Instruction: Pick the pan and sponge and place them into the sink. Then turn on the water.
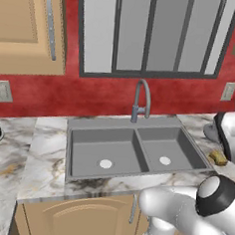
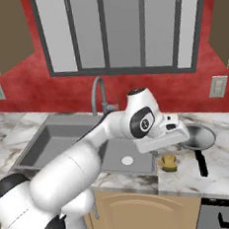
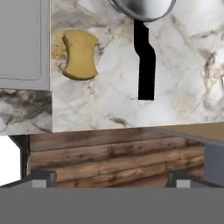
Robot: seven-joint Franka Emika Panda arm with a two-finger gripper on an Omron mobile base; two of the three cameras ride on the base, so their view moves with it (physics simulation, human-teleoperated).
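Kitchen counter with sink, seen at the start of the first pick. The pan (image 2: 197, 136) lies on the marble counter (image 3: 183, 57) at about 3 o'clock from the sink (image 1: 137, 146), its black handle (image 3: 145, 65) pointing toward the counter's front edge. The sponge (image 3: 79, 55) rests just beside the sink's rim, at roughly 9 o'clock from the handle in the hand view. Both basins hold nothing, and no water runs from the faucet (image 1: 142, 99). The gripper (image 3: 109, 179) hovers above the counter's front edge, fingers spread wide and holding nothing. To do well, it should likely advance toward 12 o'clock, centre over the handle, align the fingers across its narrow width, then descend.
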